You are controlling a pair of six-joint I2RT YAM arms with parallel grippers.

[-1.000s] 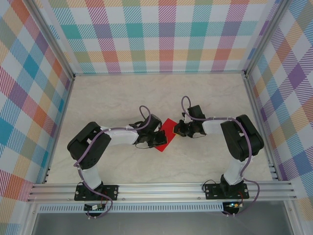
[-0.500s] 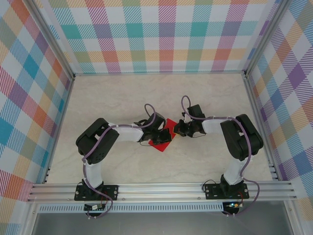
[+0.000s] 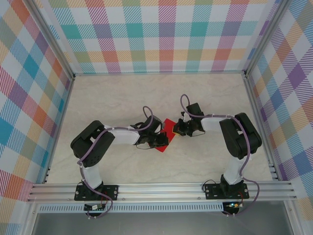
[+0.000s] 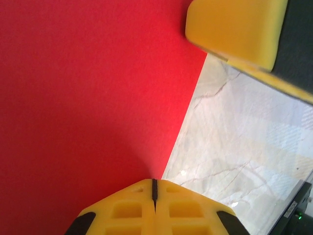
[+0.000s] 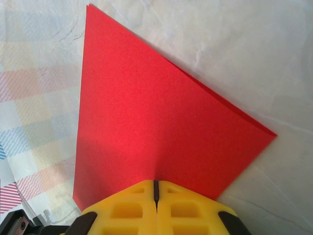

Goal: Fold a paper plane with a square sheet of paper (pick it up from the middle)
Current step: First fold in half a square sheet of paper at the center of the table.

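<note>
A: Where's the paper [image 3: 169, 127]?
B: Mid table [image 3: 122, 98], lying btwn the two arms, folded to a triangle.
A: Hands?
B: Left gripper [image 3: 160, 140]: fingers together, tips on the paper's near-left part. Right gripper [image 3: 177, 130]: same, at the opposite side. Can't tell if either nips it.
A: Which is nearer?
B: Neither, both touching. Paper's straight ahead of each tip. Its long axis runs approx far-to-near, crossing the line btwn them.

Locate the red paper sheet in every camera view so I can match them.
Top external: thin bright red paper sheet at centre, between left claw and right claw.
Left wrist: the sheet covers the left side.
Right wrist: the sheet is a central triangle.
Shared landmark: pale marbled tabletop beneath it.
</note>
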